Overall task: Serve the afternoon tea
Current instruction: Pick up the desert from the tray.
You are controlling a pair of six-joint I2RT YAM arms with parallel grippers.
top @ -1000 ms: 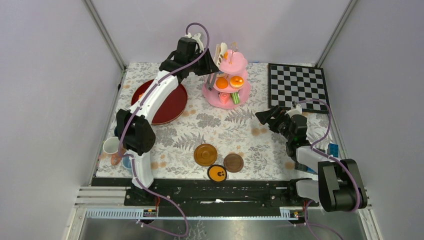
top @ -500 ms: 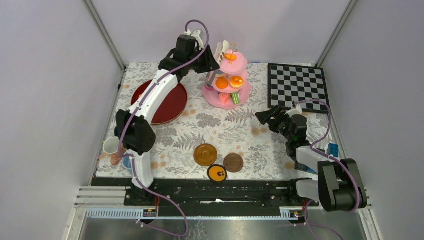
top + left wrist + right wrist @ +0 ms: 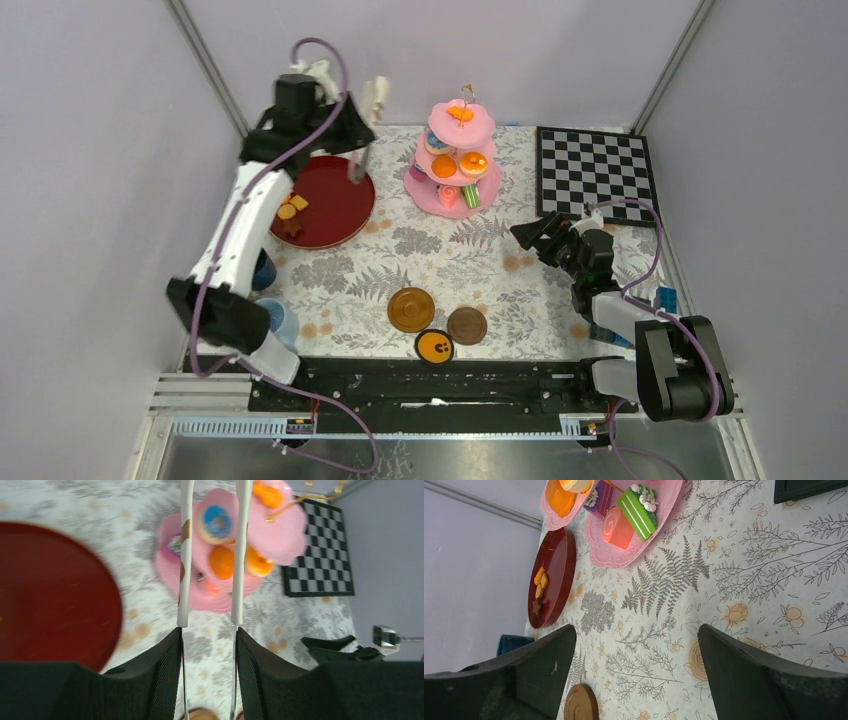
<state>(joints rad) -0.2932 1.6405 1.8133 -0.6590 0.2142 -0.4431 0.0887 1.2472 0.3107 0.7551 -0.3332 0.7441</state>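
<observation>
The left claw hangs part-open with a pair of tongs over the red tray's far edge, just left of the pink stand. The right claw gapes wide, holding nothing.

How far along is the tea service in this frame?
Looks done: pastries sit on the pink three-tier cake stand, an orange one on its top tier. In hand: tongs; the left end effector holds them above the tray's edge, the right end effector open and idle. Left: small orange pastries and a brown star biscuit still lie on the round dark-red tray, and both brown round saucers are bare.
</observation>
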